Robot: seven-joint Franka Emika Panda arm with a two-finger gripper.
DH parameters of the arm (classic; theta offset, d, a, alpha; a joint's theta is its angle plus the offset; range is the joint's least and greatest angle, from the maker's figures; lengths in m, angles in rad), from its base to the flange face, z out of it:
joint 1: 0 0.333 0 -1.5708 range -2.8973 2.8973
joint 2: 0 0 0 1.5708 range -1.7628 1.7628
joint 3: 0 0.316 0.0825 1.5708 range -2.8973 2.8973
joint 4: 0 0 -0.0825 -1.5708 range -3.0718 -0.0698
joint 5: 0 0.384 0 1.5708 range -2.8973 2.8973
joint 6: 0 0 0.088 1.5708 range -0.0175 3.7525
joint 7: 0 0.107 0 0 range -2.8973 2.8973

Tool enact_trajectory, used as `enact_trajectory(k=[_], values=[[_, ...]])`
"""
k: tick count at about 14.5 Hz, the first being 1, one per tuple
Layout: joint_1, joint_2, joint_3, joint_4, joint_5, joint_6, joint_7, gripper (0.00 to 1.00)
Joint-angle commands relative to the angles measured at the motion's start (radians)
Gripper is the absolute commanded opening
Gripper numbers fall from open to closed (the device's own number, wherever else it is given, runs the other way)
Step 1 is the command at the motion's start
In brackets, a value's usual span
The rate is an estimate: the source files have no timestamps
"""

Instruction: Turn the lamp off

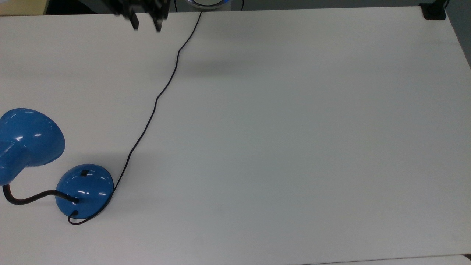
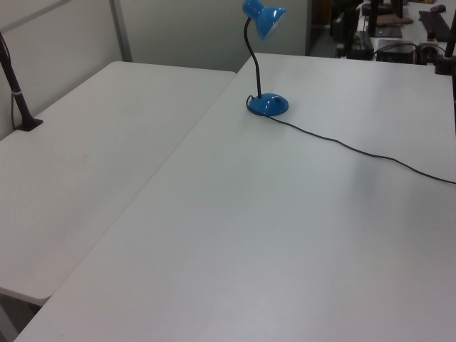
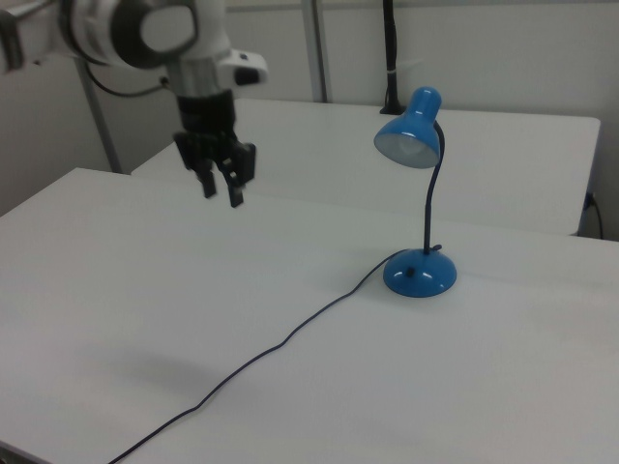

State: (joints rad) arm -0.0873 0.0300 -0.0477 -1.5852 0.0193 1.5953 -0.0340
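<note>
Top view: the glossy blue desk lamp [image 1: 84, 190] is sitting at the white table's [image 1: 294, 129] left edge, and the black two-finger gripper [image 1: 146, 22] is hanging up top, jaws apart. Right view: it's hovering [image 3: 221, 186] well left of the lamp [image 3: 419, 272].

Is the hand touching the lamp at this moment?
Apart. In the right view the hand hangs in the air well toward the right view's left of the lamp, with bare table between them.

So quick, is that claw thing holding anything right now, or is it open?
Tool: open, holding nothing, up in the air and apart from the lamp.
</note>
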Motion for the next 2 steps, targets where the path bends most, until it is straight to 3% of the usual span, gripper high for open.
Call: enact_trajectory(k=[1,2], values=[[0.041,-0.067,-0.035,-0.055,-0.002,-0.011,0.037,1.00],[0.043,-0.065,-0.041,-0.055,-0.002,-0.006,0.036,1.00]])
